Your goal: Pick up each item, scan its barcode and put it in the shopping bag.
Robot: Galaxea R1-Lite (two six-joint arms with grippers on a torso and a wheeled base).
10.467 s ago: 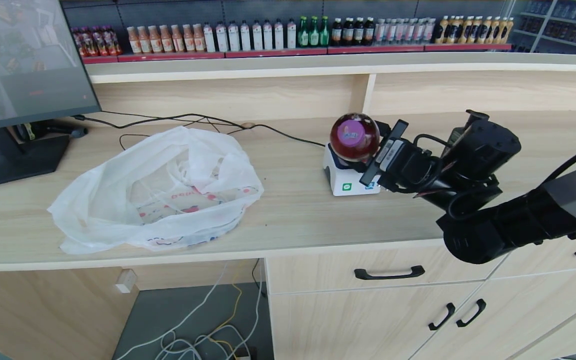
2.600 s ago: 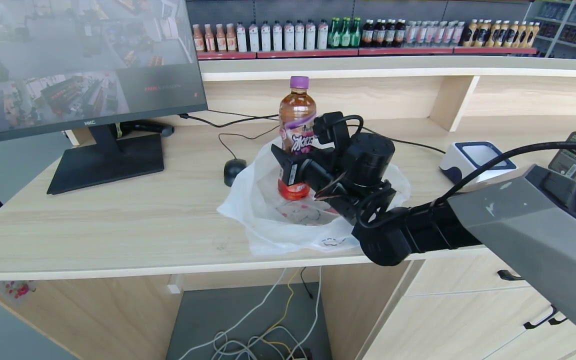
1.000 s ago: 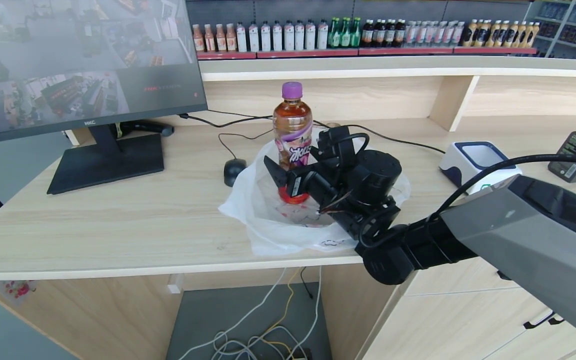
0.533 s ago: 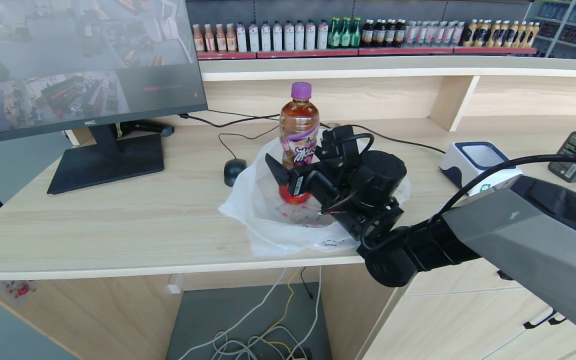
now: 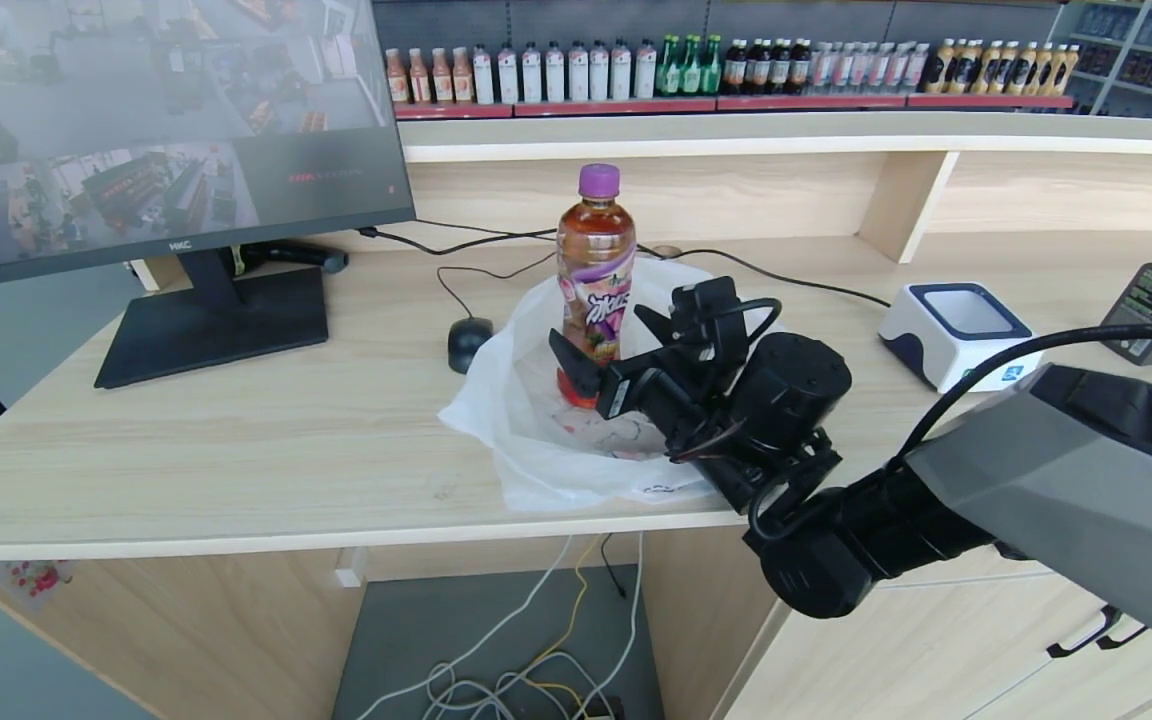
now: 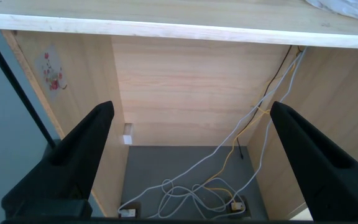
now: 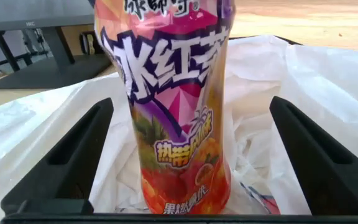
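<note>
Your right hand (image 5: 604, 335) is spread wide and grips nothing. The bottle (image 5: 594, 270) stands straight ahead of its palm, between the two fingers. In the right wrist view neither finger touches the label, and white plastic from the shopping bag (image 5: 526, 440) shows in the gap on each side.

The bottle is upright, base down inside the bag on the bench (image 5: 236, 440). Its long axis is vertical and crosses the hand's level reach at a right angle. The fingers bracket its lower half, and the purple cap stands well above them.

I judge the placing as good as done, so the next move is a straight pull back along the hand's own line. Any sideways drift would bring a finger against a tall bottle resting on crumpled plastic, and it could tip. The bag's rim lies close beneath the fingers and might catch.

Your left hand (image 6: 191, 155) is also wide open, hanging below the bench edge and well apart from the bottle. The scanner (image 5: 956, 330) sits well off to the right hand's outer side, so the right arm is the nearer one for whatever comes next.
</note>
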